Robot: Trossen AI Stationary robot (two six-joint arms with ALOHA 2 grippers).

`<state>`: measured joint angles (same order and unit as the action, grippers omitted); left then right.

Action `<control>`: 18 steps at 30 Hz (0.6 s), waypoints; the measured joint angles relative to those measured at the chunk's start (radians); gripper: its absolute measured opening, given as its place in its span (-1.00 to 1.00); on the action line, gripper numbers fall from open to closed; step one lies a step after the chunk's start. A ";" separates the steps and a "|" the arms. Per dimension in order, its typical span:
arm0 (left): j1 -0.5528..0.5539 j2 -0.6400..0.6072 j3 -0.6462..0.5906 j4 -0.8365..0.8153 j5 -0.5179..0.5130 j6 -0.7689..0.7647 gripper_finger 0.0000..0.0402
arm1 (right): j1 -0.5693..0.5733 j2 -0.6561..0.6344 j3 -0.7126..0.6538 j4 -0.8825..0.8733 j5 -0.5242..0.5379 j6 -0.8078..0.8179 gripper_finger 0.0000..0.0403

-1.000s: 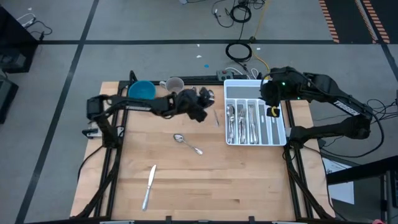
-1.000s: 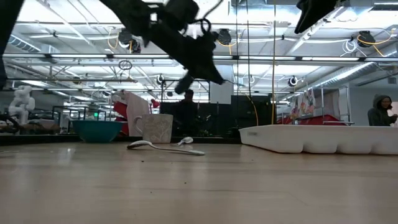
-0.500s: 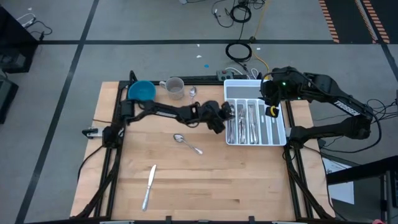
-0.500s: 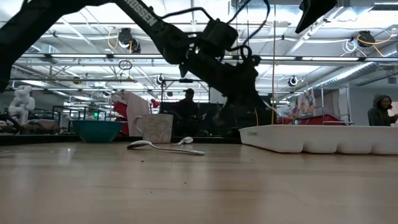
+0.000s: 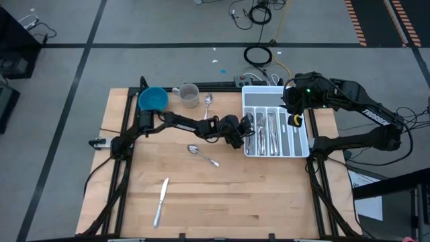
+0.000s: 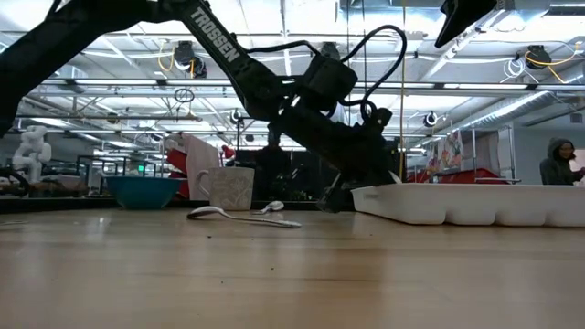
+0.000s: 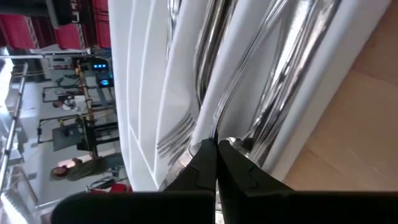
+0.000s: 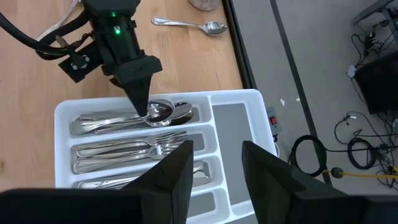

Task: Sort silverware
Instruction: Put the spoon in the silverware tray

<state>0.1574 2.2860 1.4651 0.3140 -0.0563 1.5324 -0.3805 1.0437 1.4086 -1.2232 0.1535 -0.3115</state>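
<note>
A white compartmented tray (image 5: 300, 134) stands at the table's right and holds spoons, forks and knives. My left gripper (image 8: 146, 107) reaches over its leftmost compartment from the table's left, shut on a spoon (image 8: 163, 112) above the spoons (image 8: 106, 123) lying there. Other silverware lies flat on the wood: a spoon (image 5: 201, 154) at mid-table, a knife (image 5: 161, 200) toward the near edge, and a spoon (image 5: 208, 101) beside the cup. My right gripper (image 8: 214, 168) hangs open above the tray's far right part, nothing between its fingers. My left gripper pinches the spoon at its neck (image 8: 149, 114), just behind the bowl, between its two shut fingertips (image 7: 205, 155). The fingers slant down from the table's left and lie across the spoon. The bowl points to the far edge. I cannot tell whether it rests on the spoons below.
A blue bowl (image 5: 153, 99) and a grey cup (image 5: 189, 94) stand at the table's far left part. Bare wood lies across the near half around the knife. A person (image 6: 559, 163) shows in the room beyond the table.
My left gripper has gone toward the table's right edge and down, from high over mid-table to the tray's leftmost compartment, staying shut and carrying the spoon along. The spoon by the cup, covered by the arm before, now shows.
</note>
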 joint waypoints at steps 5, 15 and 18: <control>0.000 0.000 0.000 -0.005 -0.003 -0.005 -0.98 | 0.000 -0.001 0.000 0.000 -0.003 -0.011 -0.35; -0.001 -0.001 0.001 -0.032 0.004 -0.008 -0.74 | 0.001 -0.001 0.000 0.000 -0.055 -0.023 -0.35; -0.001 -0.001 0.001 -0.038 0.004 -0.008 -0.73 | 0.001 -0.001 0.000 0.000 -0.055 -0.026 -0.35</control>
<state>0.1566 2.2848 1.4660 0.2762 -0.0525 1.5246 -0.3798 1.0431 1.4086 -1.2232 0.0986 -0.3374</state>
